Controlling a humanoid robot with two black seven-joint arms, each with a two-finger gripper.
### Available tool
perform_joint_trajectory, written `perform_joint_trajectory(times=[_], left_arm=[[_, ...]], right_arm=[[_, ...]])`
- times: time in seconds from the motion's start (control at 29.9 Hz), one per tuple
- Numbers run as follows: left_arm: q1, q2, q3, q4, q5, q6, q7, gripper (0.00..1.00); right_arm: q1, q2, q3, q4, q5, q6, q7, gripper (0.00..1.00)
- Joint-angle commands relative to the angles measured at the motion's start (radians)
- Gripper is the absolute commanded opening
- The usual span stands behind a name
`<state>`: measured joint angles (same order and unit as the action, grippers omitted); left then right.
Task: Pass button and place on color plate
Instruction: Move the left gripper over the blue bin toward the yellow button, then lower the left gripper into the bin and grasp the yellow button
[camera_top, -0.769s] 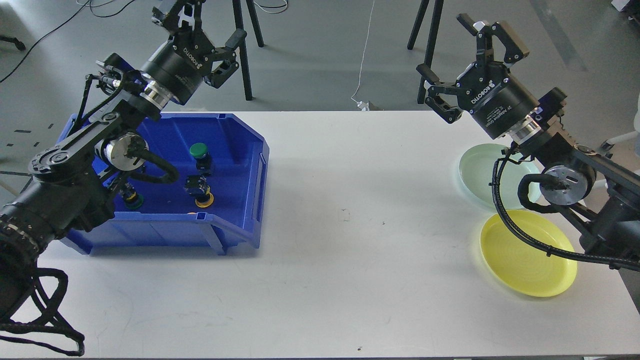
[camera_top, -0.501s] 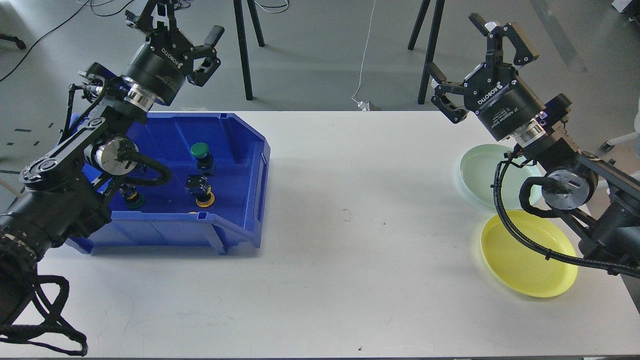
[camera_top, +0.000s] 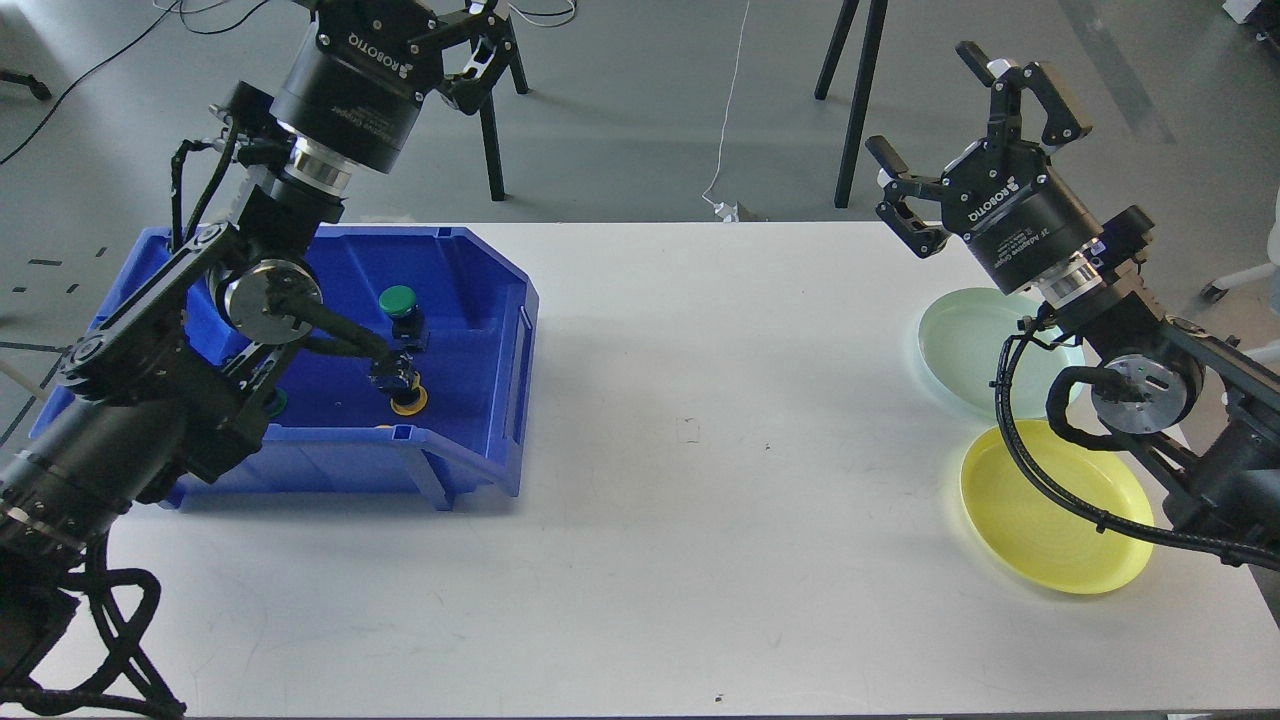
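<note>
A green-capped button (camera_top: 399, 300) stands in the blue bin (camera_top: 500, 330). A yellow-capped button (camera_top: 409, 402) stands beside it, its black body on top. A third button (camera_top: 274, 402) is mostly hidden behind my left arm. A pale green plate (camera_top: 955, 350) and a yellow plate (camera_top: 1040, 525) lie at the table's right end. My left gripper (camera_top: 420, 12) is raised high over the back of the bin, open and empty, with its fingertips partly cut off by the top edge. My right gripper (camera_top: 965, 120) is raised above the pale green plate, open and empty.
The white table (camera_top: 700, 500) spans the view between the bin and the plates. Black tripod legs (camera_top: 855, 100) stand on the floor beyond the far edge. My right arm's cable (camera_top: 1030, 470) hangs over the yellow plate.
</note>
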<state>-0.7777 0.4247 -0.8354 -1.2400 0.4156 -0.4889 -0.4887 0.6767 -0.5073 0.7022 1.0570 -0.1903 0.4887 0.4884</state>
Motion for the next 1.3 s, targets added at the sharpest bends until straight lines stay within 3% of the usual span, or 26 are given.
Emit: perform_joint_trajectory(times=[0.0, 0.17, 0.37, 0.6, 0.84, 1.0, 1.27], left_arm=[[-0.063, 0.17, 0.151, -0.102, 0.167, 0.0, 0.0, 1.0], [-0.276, 0.488, 0.496, -0.179, 0.454, 0.11, 0.0, 1.0], [-0.472, 0.644, 0.8, -0.173, 0.759, 0.131, 0.0, 0.99], [-0.485, 0.615, 0.955, -0.085, 0.976, 0.165, 0.0, 0.98], [-0.486, 0.484, 1.058, 0.046, 0.983, 0.158, 0.0, 0.98], [-0.486, 0.444, 1.088, 0.074, 0.985, 0.156, 0.0, 0.98], [-0.477, 0.324, 1.171, 0.275, 1.0, 0.161, 0.0, 0.97]], right_arm=[[-0.019, -0.004, 0.019, -0.002, 0.0, 0.0, 0.0, 0.99], [-0.025, 0.003, 0.046, -0.005, 0.0, 0.0, 0.0, 0.99], [-0.06, 0.012, 0.049, -0.006, 0.0, 0.0, 0.0, 0.99], [-0.097, 0.009, 0.051, -0.006, -0.001, 0.0, 0.0, 0.99], [-0.104, 0.001, 0.056, -0.006, -0.001, 0.0, 0.0, 0.99], [-0.112, 0.001, 0.057, -0.006, -0.001, 0.0, 0.0, 0.99], [-0.121, 0.001, 0.059, -0.006, 0.0, 0.0, 0.0, 0.99]])
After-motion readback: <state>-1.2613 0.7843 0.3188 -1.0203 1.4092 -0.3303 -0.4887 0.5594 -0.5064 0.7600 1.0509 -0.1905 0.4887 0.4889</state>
